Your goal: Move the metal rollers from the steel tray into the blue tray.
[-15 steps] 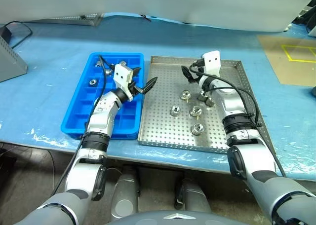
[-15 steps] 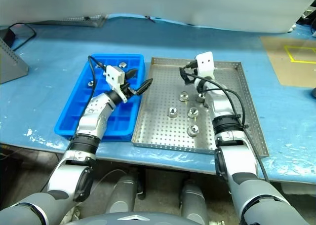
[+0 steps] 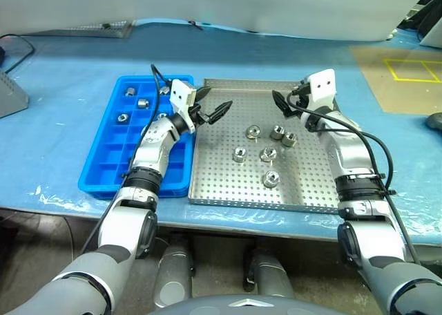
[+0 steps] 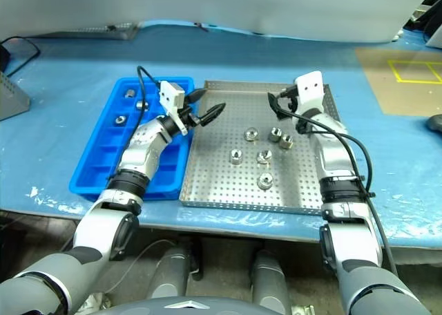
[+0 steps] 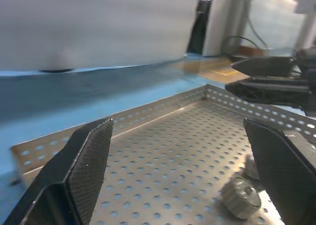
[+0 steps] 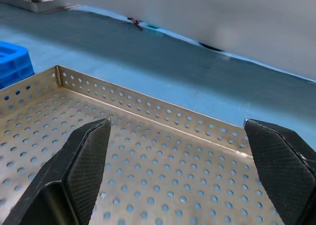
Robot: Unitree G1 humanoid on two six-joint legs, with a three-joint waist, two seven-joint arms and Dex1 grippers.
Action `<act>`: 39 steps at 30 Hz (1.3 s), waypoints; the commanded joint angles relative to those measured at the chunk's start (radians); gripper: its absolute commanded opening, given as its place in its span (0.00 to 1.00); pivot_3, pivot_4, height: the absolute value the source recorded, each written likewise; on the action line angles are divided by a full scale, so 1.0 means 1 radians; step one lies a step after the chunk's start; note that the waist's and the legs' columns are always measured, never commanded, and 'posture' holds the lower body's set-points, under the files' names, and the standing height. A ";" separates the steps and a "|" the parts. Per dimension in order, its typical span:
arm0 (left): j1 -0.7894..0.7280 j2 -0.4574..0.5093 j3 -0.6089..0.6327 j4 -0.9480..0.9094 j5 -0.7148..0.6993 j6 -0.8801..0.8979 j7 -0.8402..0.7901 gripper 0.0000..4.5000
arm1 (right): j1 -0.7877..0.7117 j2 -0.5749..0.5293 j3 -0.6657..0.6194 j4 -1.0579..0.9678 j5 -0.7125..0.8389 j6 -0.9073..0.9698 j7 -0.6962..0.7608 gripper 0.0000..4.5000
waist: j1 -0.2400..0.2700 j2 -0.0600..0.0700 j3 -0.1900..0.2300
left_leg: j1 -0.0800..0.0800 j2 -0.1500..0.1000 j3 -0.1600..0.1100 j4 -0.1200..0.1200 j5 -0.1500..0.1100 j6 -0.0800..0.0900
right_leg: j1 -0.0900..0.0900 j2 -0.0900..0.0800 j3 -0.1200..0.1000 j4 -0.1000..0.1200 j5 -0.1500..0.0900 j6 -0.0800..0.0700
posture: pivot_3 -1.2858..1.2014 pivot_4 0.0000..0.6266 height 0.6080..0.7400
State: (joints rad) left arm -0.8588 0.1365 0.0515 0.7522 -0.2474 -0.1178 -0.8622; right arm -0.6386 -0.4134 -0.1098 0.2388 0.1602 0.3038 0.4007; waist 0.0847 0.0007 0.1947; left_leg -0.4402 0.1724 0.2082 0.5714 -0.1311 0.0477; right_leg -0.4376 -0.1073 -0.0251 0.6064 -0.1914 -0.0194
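A: Largest item first?

B: Steel tray (image 3: 228,184), perforated floor, low raised rim all round, lying right beside the blue tray (image 3: 103,166), long sides nearly touching. Both sit on a blue-covered table (image 3: 62,59).

A: Contents of each?

B: Metal rollers (image 3: 270,179): six loose on the steel tray, clustered on its middle and right part. In the blue tray, five or six rollers (image 3: 130,91) sit singly in compartments at the far end; one is partly hidden by the arm, so the count is uncertain. I judge the job about halfway, six left to carry over.

A: Grippers?

B: Left gripper (image 3: 213,109), fingers spread wide, nothing between them, hovering over the steel tray's far left corner, near the seam between the trays. Right gripper (image 3: 284,101), likewise spread and empty, above the tray's far right part, just behind the nearest rollers.

A: Edges and room?

B: The rim looks low enough to clear with a small lift. Bar two that nearly touch, the rollers lie apart from one another and well off the rims, so fingers should fit around each. Most blue compartments nearer the robot stand free.
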 commanded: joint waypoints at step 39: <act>-0.123 0.084 -0.353 0.207 0.307 0.037 -0.465 0.72 | 0.221 -0.036 -0.055 -0.337 -0.001 0.125 -0.107 1.00 | -0.075 0.000 0.000 | 0.002 -0.001 0.001 0.000 0.000 0.000 | 0.002 0.000 0.001 -0.001 0.000 0.000 | 0.37 0.24 1.00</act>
State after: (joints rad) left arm -0.9721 0.2237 -0.2980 0.9623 0.0588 -0.0759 -1.3066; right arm -0.4136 -0.4534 -0.1470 -0.0506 0.1567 0.4538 0.3012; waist 0.0095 0.0006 0.1946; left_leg -0.4377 0.1718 0.2087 0.5718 -0.1311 0.0478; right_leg -0.4354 -0.1072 -0.0237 0.6058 -0.1915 -0.0194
